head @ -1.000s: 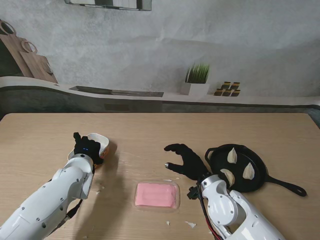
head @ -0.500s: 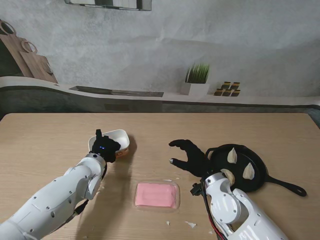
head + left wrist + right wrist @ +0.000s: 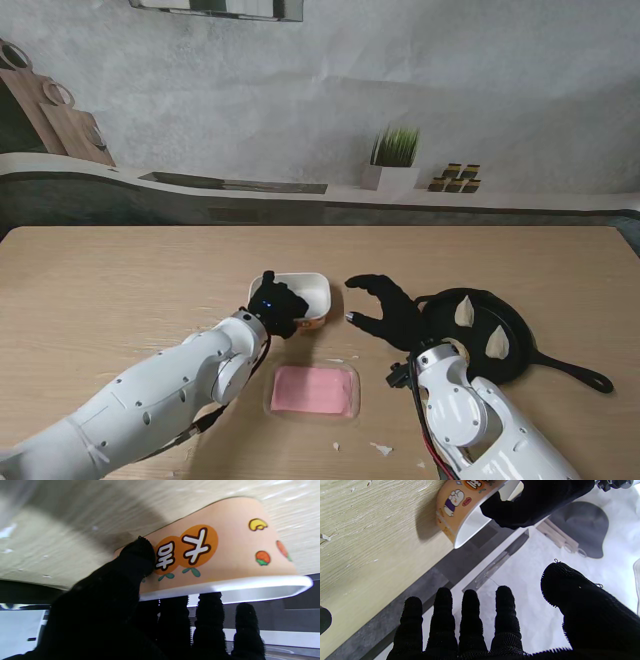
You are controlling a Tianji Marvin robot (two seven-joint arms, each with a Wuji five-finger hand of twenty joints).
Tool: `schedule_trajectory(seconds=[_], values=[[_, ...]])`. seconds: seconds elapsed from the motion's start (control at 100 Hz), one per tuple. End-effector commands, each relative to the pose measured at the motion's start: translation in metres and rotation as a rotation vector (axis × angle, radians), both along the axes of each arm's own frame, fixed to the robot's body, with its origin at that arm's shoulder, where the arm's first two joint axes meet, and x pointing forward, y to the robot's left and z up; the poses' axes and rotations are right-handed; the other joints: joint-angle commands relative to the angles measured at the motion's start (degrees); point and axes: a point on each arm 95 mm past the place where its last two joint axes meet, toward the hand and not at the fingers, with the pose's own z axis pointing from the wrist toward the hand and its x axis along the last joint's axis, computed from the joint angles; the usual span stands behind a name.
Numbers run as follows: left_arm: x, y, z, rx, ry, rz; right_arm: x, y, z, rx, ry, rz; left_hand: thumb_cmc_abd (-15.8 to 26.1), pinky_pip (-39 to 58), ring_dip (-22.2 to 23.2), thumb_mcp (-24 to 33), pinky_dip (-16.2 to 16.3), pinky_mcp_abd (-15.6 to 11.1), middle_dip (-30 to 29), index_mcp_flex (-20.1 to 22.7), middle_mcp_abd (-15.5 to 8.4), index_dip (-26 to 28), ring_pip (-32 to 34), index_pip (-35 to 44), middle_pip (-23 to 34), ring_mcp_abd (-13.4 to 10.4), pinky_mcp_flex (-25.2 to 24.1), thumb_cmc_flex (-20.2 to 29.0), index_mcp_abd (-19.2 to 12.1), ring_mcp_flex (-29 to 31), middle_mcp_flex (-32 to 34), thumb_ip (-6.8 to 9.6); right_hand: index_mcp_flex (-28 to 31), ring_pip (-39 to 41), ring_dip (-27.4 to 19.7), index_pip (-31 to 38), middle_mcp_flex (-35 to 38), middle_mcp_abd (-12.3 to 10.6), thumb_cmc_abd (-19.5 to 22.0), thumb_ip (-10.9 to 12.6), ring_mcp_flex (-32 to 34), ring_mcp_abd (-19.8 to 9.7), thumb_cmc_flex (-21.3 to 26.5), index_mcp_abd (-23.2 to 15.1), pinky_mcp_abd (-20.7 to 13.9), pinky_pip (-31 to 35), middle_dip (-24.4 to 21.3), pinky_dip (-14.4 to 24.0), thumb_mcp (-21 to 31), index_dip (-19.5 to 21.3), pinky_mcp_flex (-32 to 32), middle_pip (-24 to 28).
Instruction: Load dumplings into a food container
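An orange paper food container (image 3: 305, 297) with a white inside stands near the table's middle. My left hand (image 3: 274, 306) is shut on its near-left rim, thumb on the printed outer wall (image 3: 212, 552), fingers (image 3: 207, 620) inside. My right hand (image 3: 384, 309) hovers open just right of the container, fingers spread, holding nothing; its wrist view shows the container (image 3: 460, 507) and the left hand (image 3: 535, 500) ahead. A black pan (image 3: 515, 345) at my right holds three white dumplings (image 3: 464, 311), one partly behind my right arm.
A clear tray with a pink block (image 3: 313, 389) lies nearer to me than the container, between my arms. The pan's handle (image 3: 580, 374) points right toward the table edge. White scraps (image 3: 380, 449) dot the near table. A shelf with a plant (image 3: 393, 160) lines the back.
My left hand has carried the container from the table's left to the middle. The right hand has edged slightly farther from me and stayed open.
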Motion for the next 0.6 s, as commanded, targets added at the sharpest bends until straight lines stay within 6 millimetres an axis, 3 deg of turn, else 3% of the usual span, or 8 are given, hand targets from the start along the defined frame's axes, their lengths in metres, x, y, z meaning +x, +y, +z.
schedule_trajectory(seconds=[0.0, 0.2, 0.46, 0.51, 0.59], values=[[-0.005, -0.02, 0.006, -0.028, 0.01, -0.039, -0.003, 0.004, -0.001, 0.008, 0.006, 0.008, -1.7, 1.9, 1.1, 2.0, -0.8, 0.8, 0.9, 2.4, 1.3, 0.4, 1.6, 1.6, 0.5, 0.0, -1.2, 1.6, -0.3, 1.3, 1.8, -1.13, 0.5, 0.5, 0.2, 0.2, -0.1, -0.4, -0.5, 3.3, -1.1, -1.4, -0.4, -1.6, -1.6, -0.3, 0.5, 1.1, 0.2, -0.2, -0.2, 1.1], [-0.007, -0.042, 0.004, -0.056, 0.032, -0.08, -0.002, 0.004, -0.001, 0.006, 0.0, 0.007, -1.9, 3.3, 2.4, 2.2, -1.8, 0.7, 1.0, 2.5, 1.8, 0.1, 3.0, 1.5, 1.0, 0.3, -1.4, 1.6, 0.2, 1.7, 1.5, -1.02, 0.5, 0.5, 0.2, 0.1, 0.0, -0.4, -0.5, 3.3, -1.1, -1.4, -0.4, -1.4, -1.7, -0.3, 0.6, 1.2, 0.3, -0.2, -0.1, 1.1], [-0.008, -0.053, 0.001, -0.064, 0.04, -0.105, -0.002, 0.004, -0.001, 0.007, -0.003, 0.002, -2.2, 4.1, 3.2, 2.0, -2.4, 0.6, 0.5, 2.9, 1.4, -1.1, 3.3, 1.2, 0.9, -0.3, -1.5, 1.3, -0.2, 1.9, 1.5, -1.18, 0.5, 0.6, 0.3, 0.2, 0.0, -0.4, -0.4, 3.2, -1.2, -1.5, -0.4, -1.5, -1.8, -0.3, 0.6, 1.2, 0.3, -0.1, -0.1, 1.2], [-0.008, -0.054, 0.001, -0.062, 0.042, -0.104, -0.002, 0.003, 0.0, 0.008, -0.004, 0.001, -2.3, 3.2, 2.9, 1.5, -3.6, 0.8, 0.2, 2.5, 0.3, -1.8, 2.2, 1.2, 0.7, -0.5, -1.5, 0.2, -1.2, 1.8, 1.1, -1.01, 0.4, 0.5, 0.2, 0.2, 0.0, -0.3, -0.6, 3.3, -1.3, -1.5, 0.0, -1.4, -1.8, -0.3, 0.6, 1.2, 0.6, -0.1, -0.2, 1.2], [-0.009, -0.054, 0.002, -0.066, 0.055, -0.095, -0.002, 0.003, 0.0, 0.006, -0.009, -0.001, -4.5, 2.0, 1.8, 0.4, -4.7, 1.8, -4.4, -0.5, 0.5, -2.4, -0.3, -1.9, 3.0, 0.8, -1.9, -3.4, 0.4, 0.5, -4.6, -0.81, 0.5, 0.7, 0.3, 0.4, 0.0, -0.3, -0.5, 3.2, -1.2, -1.5, 0.0, -1.5, -1.7, -0.2, 0.7, 1.2, 0.7, 0.0, 0.0, 1.3]])
